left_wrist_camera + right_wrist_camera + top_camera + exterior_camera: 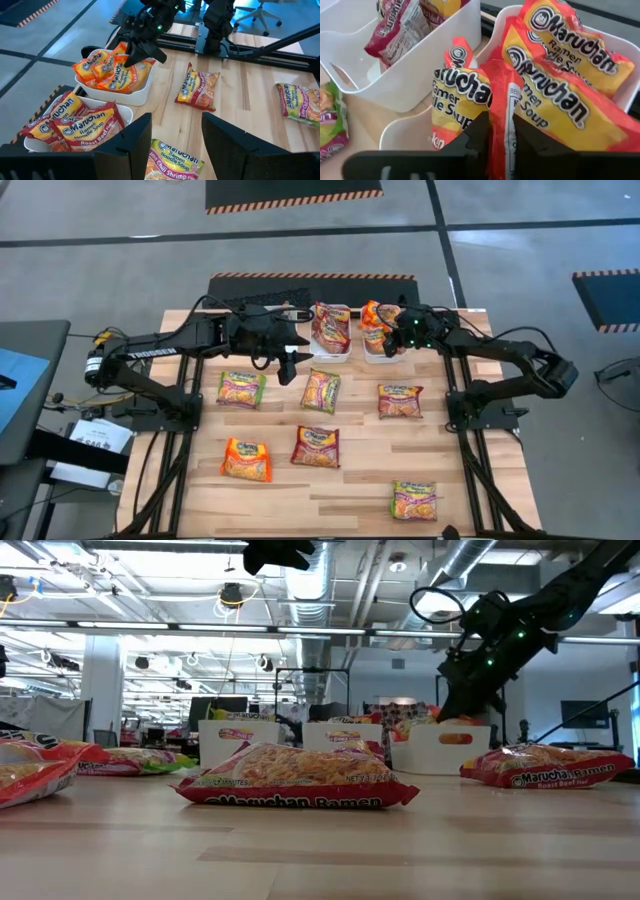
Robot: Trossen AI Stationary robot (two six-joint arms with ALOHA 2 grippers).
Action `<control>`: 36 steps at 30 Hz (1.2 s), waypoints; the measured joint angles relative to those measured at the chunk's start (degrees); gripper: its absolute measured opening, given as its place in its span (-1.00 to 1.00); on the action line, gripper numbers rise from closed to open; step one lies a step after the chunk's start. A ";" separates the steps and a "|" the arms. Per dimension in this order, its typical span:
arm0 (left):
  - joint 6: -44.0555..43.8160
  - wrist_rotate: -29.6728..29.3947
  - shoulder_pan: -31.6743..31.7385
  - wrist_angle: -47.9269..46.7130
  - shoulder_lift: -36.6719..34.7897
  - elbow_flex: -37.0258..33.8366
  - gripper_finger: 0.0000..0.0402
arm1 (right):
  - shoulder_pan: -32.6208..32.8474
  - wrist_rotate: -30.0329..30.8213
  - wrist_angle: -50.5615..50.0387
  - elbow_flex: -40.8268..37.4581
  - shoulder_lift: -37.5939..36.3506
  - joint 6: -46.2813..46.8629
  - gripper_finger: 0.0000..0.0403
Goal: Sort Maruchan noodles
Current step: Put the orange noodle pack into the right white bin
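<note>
Several Maruchan packets lie flat on the wooden table: green-trimmed ones (241,388) (415,500), a chili shrimp one (321,390), maroon ones (400,400) (316,447) and an orange one (246,460). The middle white bin (330,352) holds maroon packets. The right bin (372,358) holds orange ones. My right gripper (501,135) is over the right bin, opening to let go of an orange packet (500,95). My left gripper (175,142) is open and hovers above the chili shrimp packet (172,161), touching nothing. My right gripper still has an orange packet between its two fingers (477,135). The fingers come from above, slanting down into the right bin. The packet stands upright among the other orange packets; its lower end is hidden inside the bin.
A third white bin (238,743) stands left of the other two along the table's far edge. The arm bases and their black frames (470,415) stand at the table's left and right sides. Open wood shows along the near edge (320,505).
</note>
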 joint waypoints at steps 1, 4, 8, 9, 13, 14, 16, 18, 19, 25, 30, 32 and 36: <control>0.12 0.00 0.02 0.01 0.00 0.00 -0.20 | 0.01 0.05 -0.71 0.00 -0.45 0.01 -0.52; 0.39 0.00 0.00 0.01 0.00 0.00 -0.20 | 0.04 0.20 -2.78 0.00 -1.99 1.28 -0.41; 0.39 0.02 0.02 0.00 0.00 0.00 -0.20 | 0.04 2.88 -9.97 1.62 -4.36 2.38 -0.24; 0.39 0.04 0.00 0.02 0.00 0.00 -0.20 | 0.04 3.62 -12.81 2.49 -4.93 2.59 -0.20; 0.33 0.04 0.01 0.00 0.00 0.00 -0.20 | 0.16 4.22 -20.89 5.96 -6.95 3.23 -0.10; 0.33 0.04 0.00 0.00 0.00 -0.01 -0.20 | 0.34 4.22 -21.65 6.89 -7.52 3.69 -0.09; 0.31 0.04 0.02 -0.01 0.00 -0.01 -0.20 | 0.95 4.22 -22.79 8.61 -8.81 5.09 -0.09; 0.33 0.04 0.00 -0.02 0.00 -0.01 -0.20 | 1.78 4.18 -23.88 10.37 -10.09 6.89 -0.09; 0.47 0.07 0.02 -0.04 0.00 -0.02 -0.20 | 2.26 4.09 -24.54 11.24 -10.71 8.15 -0.10; 1.24 0.02 0.00 -0.07 0.00 -0.02 -0.20 | 6.64 -2.67 -24.98 13.24 -10.24 20.21 -0.17; 2.99 -0.02 0.01 -0.05 0.00 -0.02 -0.20 | 9.95 -3.28 -25.23 13.25 -5.81 24.17 -0.19; 3.01 -0.02 0.00 -0.05 0.00 -0.02 -0.20 | 10.15 -3.26 -25.17 13.25 -3.95 24.70 -0.19; 3.02 -0.02 0.00 -0.07 0.00 -0.02 -0.20 | 9.71 -3.26 -25.34 13.25 -0.57 25.80 -0.19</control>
